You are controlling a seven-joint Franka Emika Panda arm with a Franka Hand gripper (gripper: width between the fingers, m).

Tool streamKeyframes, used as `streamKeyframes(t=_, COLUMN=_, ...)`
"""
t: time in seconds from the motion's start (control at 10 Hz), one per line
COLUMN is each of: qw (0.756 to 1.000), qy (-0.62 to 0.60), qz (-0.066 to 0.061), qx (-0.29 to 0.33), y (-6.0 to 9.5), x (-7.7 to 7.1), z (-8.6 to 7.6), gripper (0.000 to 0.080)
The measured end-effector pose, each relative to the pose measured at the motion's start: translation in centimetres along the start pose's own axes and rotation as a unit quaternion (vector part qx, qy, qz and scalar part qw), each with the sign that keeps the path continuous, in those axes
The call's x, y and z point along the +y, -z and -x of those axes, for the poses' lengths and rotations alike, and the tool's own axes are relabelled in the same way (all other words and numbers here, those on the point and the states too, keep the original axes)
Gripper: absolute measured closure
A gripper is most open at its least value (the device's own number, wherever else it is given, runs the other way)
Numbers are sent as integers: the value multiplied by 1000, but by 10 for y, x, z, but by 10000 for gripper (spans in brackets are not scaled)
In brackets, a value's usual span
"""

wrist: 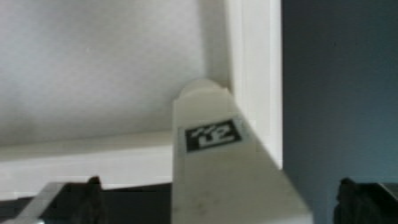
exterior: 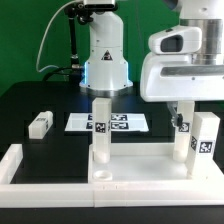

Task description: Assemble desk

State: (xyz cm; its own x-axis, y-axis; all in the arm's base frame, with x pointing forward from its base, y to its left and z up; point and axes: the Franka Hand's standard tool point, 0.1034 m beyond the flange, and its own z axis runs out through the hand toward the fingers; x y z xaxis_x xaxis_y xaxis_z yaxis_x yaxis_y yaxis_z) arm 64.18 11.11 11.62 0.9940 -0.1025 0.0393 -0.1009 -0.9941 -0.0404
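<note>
The white rimmed tabletop (exterior: 140,168) lies at the front with three white legs standing upright on it: one at the exterior view's left (exterior: 100,128) and two at its right (exterior: 180,138) (exterior: 206,142). A fourth leg (exterior: 40,124) lies loose on the black table. My gripper (exterior: 180,112) hangs over the front right leg. In the wrist view that leg (wrist: 217,150), with its marker tag, rises from a corner of the tabletop (wrist: 89,80) between my dark fingertips (wrist: 68,202). My gripper (wrist: 217,206) is open, with a gap on each side of the leg.
The marker board (exterior: 108,123) lies flat behind the tabletop. The robot's base (exterior: 104,55) stands at the back centre. A low white border wall (exterior: 20,165) runs along the front and the exterior view's left.
</note>
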Motion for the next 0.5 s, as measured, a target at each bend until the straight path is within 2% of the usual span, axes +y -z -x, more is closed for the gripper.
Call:
streamKeyframes(t=0.1, qw=1000, qy=1, qz=3, qx=5, y=-2, x=2, z=-6, gripper=150)
streamKeyframes(t=0.3, qw=1000, qy=-6, qz=3, qx=4, y=-3, x=3, z=-6, gripper=168)
streamKeyframes(t=0.4, qw=1000, qy=-22, qz=3, qx=4, y=-4, x=4, z=-5, gripper=307)
streamKeyframes(t=0.5, qw=999, qy=-39, qz=3, qx=4, y=-4, x=4, z=-5, gripper=307)
